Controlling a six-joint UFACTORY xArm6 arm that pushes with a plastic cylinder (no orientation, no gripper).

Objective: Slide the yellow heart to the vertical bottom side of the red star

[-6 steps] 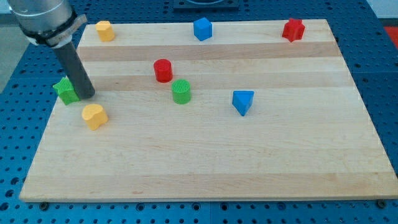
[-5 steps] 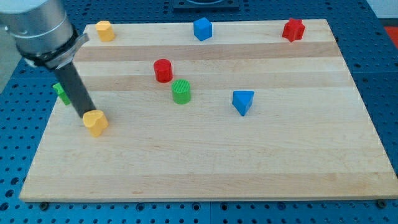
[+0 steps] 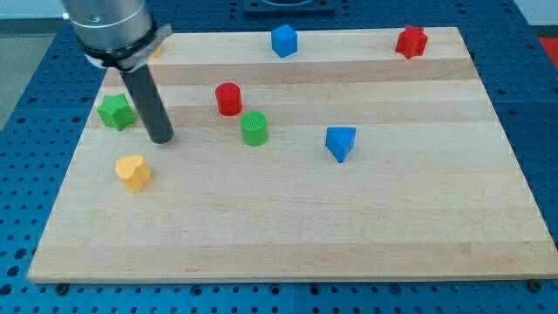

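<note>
Your view shows a wooden board [image 3: 288,235] on a blue perforated bench [image 3: 540,105]. The arm ends in a dark rod; it carries no jaws, so there is no opening or closing state to report.

Tip position: my tip [image 3: 162,139] rests on the board in its left part. It touches no block. The green star [image 3: 115,112] lies just to the view's left of the rod. The yellow heart [image 3: 133,172] lies below the tip and slightly to the view's left, near it but apart.

Task items:
- The yellow heart sits near the board's left edge, at about mid-height of the board.
- The red star [image 3: 411,41] sits at the board's top right corner, well apart from the heart, almost the full board width away.

Other blocks:
- The red cylinder [image 3: 228,98] stands right of the rod, in the upper middle of the board.
- The green cylinder [image 3: 254,128] stands just below and to the right of the red cylinder, close to it but apart.
- The blue wedge [image 3: 340,143] lies right of the green cylinder, near the board's centre.
- The blue cube [image 3: 283,40] lies at the top edge, centre.
- A second yellow block at the top left is almost wholly hidden behind the arm; you cannot make out its shape.
</note>
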